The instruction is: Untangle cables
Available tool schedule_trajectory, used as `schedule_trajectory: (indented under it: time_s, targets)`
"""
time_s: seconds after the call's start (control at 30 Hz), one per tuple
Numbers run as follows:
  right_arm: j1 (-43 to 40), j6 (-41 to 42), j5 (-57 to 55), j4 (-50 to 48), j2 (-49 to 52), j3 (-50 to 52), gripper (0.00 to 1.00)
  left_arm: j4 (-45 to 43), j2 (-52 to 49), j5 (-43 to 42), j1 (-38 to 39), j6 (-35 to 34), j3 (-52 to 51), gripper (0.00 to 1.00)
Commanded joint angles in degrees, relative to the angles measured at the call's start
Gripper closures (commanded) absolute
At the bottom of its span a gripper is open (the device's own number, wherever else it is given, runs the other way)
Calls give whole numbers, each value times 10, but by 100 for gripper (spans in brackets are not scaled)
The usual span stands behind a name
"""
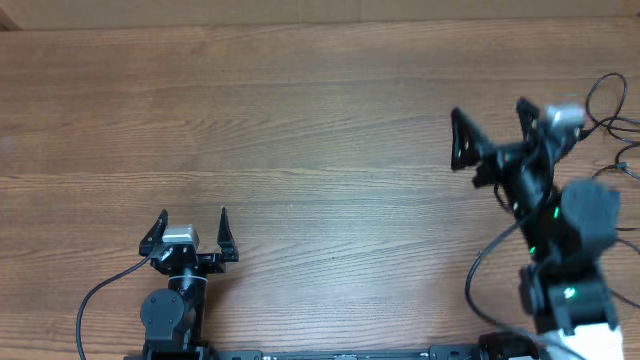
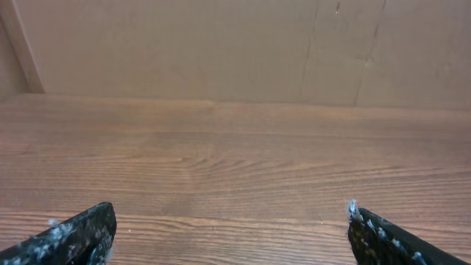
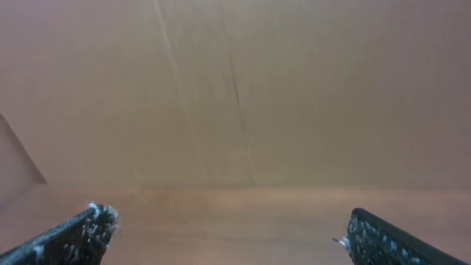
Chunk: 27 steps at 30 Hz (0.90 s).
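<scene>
Cables lie in thin loops at the tabletop's right edge, untouched, while left gripper and right gripper gape empty, so reaching them likely comes next.

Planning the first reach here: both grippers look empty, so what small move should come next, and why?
Probably swing the right gripper toward the cables at the right edge of the table. It and the left gripper stand open and empty, and those thin black cords, partly cut off by the frame, lie nearest the right one.
</scene>
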<state>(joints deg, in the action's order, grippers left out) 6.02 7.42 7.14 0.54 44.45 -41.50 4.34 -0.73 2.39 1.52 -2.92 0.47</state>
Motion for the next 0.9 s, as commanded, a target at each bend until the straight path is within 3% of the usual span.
schedule_trajectory:
  time_s: [0.0, 0.27, 0.87]
  targets:
    - [-1, -2, -5, -61, -67, 98, 0, 0, 5, 6, 3, -5, -2, 0]
    - [-1, -2, -7, -142, -144, 225, 0, 0, 5, 6, 3, -5, -2, 0]
    - [-3, -2, -22, -137, -265, 332, 0, 0, 5, 6, 3, -5, -2, 0]
